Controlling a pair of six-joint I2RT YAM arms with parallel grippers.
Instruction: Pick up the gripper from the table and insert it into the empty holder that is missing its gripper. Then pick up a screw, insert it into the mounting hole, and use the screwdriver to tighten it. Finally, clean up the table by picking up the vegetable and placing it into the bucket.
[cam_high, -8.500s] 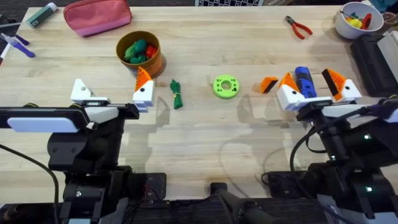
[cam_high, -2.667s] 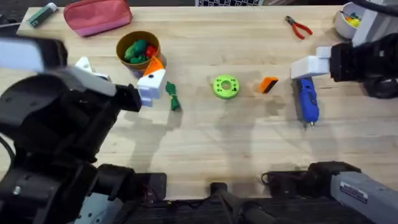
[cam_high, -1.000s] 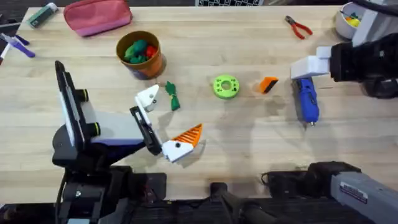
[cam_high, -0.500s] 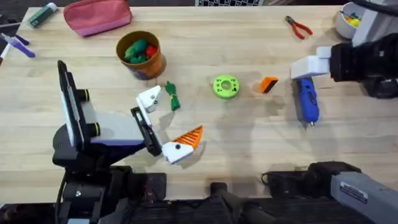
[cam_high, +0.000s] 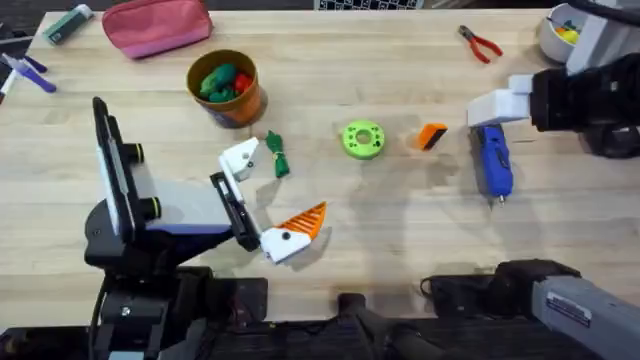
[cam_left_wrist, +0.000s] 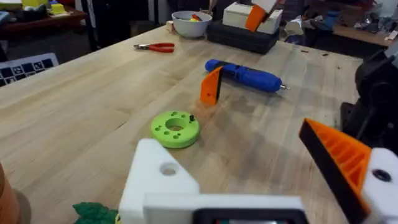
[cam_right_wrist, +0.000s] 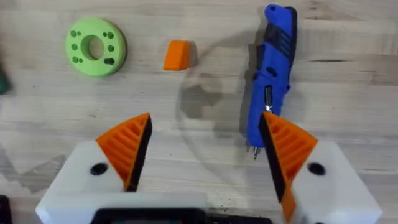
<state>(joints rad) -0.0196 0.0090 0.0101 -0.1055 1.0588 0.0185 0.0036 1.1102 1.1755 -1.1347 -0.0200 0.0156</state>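
The loose orange gripper (cam_high: 431, 136) is lying on the wooden surface (cam_high: 400, 230), sitting between the lime-green ring disc (cam_high: 362, 139) and the blue screwdriver (cam_high: 492, 163), touching neither.

The left gripper (cam_high: 268, 197) is sitting turned sideways low over the near-left part of the surface with its fingers spread wide and nothing in them. One white finger mount is wearing its orange pad; the holder (cam_high: 240, 157) nearer the bucket is bare, with a mounting hole showing in the left wrist view.

The right gripper (cam_right_wrist: 205, 155) is hanging wide open above the screwdriver, empty. Overhead, most of it is cut off at the right edge.

The little dark-green vegetable (cam_high: 276, 154) is lying just beside the bare holder. The orange-brown bucket (cam_high: 226, 87) is holding a heap of green and red toy veg.
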